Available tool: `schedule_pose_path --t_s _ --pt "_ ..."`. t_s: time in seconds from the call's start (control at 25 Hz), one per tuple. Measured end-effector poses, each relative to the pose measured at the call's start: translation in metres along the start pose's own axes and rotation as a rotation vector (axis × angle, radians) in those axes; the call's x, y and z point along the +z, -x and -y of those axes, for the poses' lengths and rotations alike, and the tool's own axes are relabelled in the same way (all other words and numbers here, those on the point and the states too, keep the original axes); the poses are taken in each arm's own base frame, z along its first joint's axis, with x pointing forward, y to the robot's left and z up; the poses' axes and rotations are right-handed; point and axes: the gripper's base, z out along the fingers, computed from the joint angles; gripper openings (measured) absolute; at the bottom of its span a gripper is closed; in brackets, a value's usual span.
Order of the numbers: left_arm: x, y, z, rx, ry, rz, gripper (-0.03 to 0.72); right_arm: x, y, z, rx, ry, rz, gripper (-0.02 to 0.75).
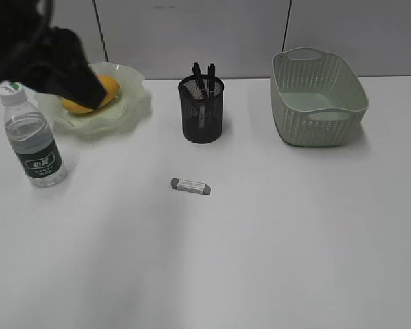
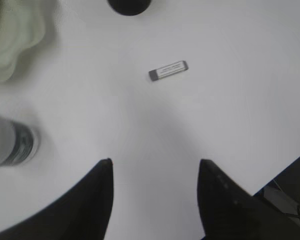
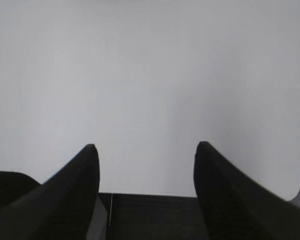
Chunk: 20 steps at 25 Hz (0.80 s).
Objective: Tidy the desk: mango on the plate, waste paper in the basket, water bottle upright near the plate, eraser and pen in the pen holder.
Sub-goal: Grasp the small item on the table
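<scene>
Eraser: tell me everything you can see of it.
The eraser is a small flat bar, grey at both ends, with a white sleeve or label bearing faint grey lines. It lies flat on the white desk, long side roughly left to right, slightly slanted, in front of the pen holder and apart from it. Nothing touches it but the desk. The left wrist view shows it ahead of the open left gripper, well clear of the fingertips.

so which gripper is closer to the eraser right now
Left. The left gripper hangs open above the desk with the eraser lying well ahead of and below its fingers. The right gripper sees only bare desk near the edge, with no eraser in its view.
</scene>
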Motion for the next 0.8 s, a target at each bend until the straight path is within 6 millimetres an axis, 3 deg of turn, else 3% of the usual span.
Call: schedule_pose_path --t_s 0.2,0.4,0.56,0.8 --pt "0.044 0.029 0.002 0.054 -0.037 -0.049 0.414 -0.004 -0.049 -0.001 0.006 0.009 0.014 0.479" --pt "0.072 0.047 -0.001 0.335 -0.051 -0.089 0.414 -0.007 -0.094 -0.003 0.029 0.016 0.063 0.479" --pt "0.094 0.054 -0.004 0.586 -0.082 -0.129 0.414 -0.003 -0.125 -0.004 0.043 0.018 0.11 0.479" --pt "0.142 0.051 -0.008 0.82 -0.148 -0.216 0.414 0.005 -0.158 -0.005 0.054 0.025 0.213 0.478"
